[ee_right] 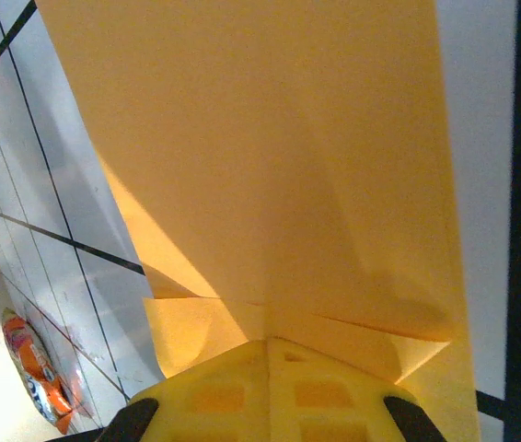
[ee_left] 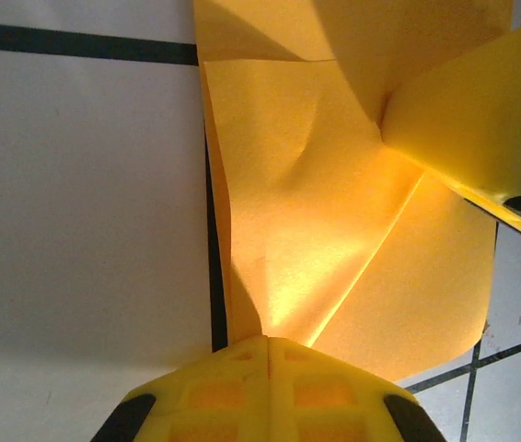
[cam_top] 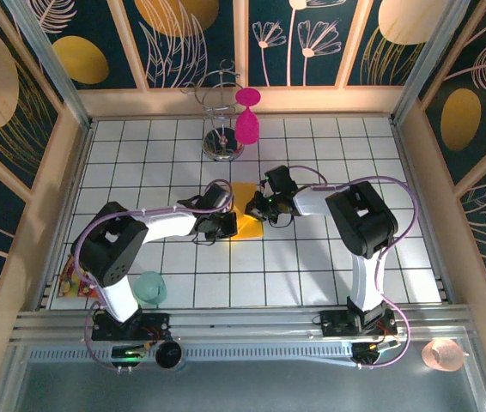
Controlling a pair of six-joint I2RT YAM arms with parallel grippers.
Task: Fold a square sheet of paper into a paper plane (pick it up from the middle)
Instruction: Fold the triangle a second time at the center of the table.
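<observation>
The square sheet of paper (cam_top: 246, 218) is orange-yellow and lies partly folded at the table's middle, with creases and raised flaps (ee_left: 334, 212) (ee_right: 270, 157). My left gripper (cam_top: 224, 226) meets its left edge. In the left wrist view the yellow fingers (ee_left: 267, 343) are pressed together, and a paper ridge runs into their seam. My right gripper (cam_top: 262, 206) meets the paper's upper right. Its fingers (ee_right: 268, 343) are also closed, with folded layers gathered at their tips. No pointed paper plane is in view.
A magenta goblet (cam_top: 247, 120) hangs on a wire stand (cam_top: 222, 146) at the back. A teal cup (cam_top: 149, 286) and a snack packet (cam_top: 71, 279) (ee_right: 40, 373) sit at the front left. A pink cup (cam_top: 442, 352) stands beyond the front rail at the right.
</observation>
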